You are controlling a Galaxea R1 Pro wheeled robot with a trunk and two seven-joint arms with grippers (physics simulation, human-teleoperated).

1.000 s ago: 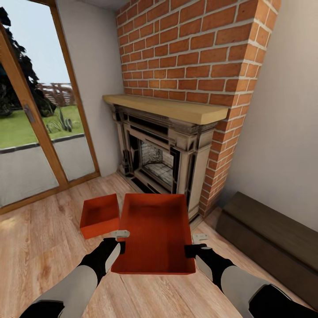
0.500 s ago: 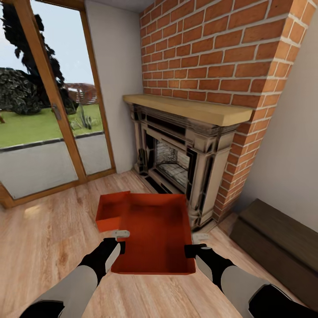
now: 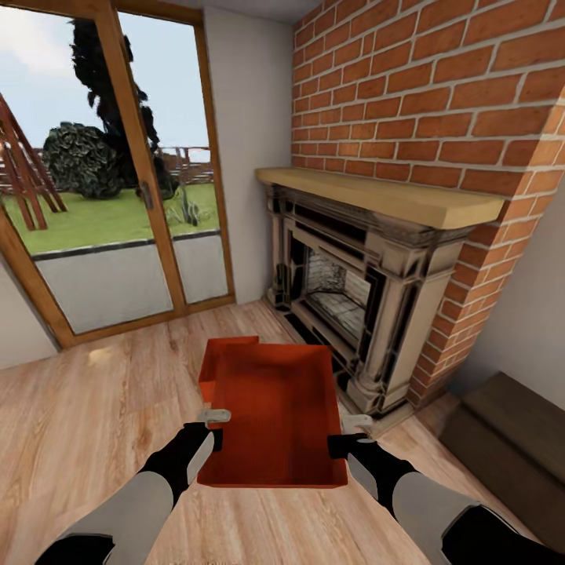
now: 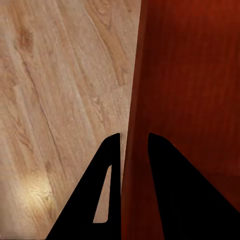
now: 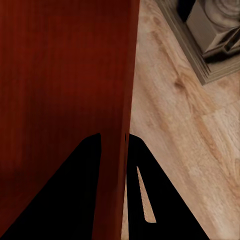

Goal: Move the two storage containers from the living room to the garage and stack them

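**Carrying one container, the other lying on the planks behind**

I'm holding the near storage container up over the wood-plank floor, open side up, both arms gripping it at once. My left pincer is clamping the left wall, one finger outside and one inside, the thin orange-red wall running between them. My right pincer is doing the same on the right wall, closed onto it with a finger on the outer side. The second storage container is sitting on the planks just beyond the held one, mostly hidden behind its far left corner. I'm looking at the living room: the ornate fireplace under red brick is standing to the right, its base close to the held box, the dark brown chest is lying far right, and the glass doors are showing garden on the left.
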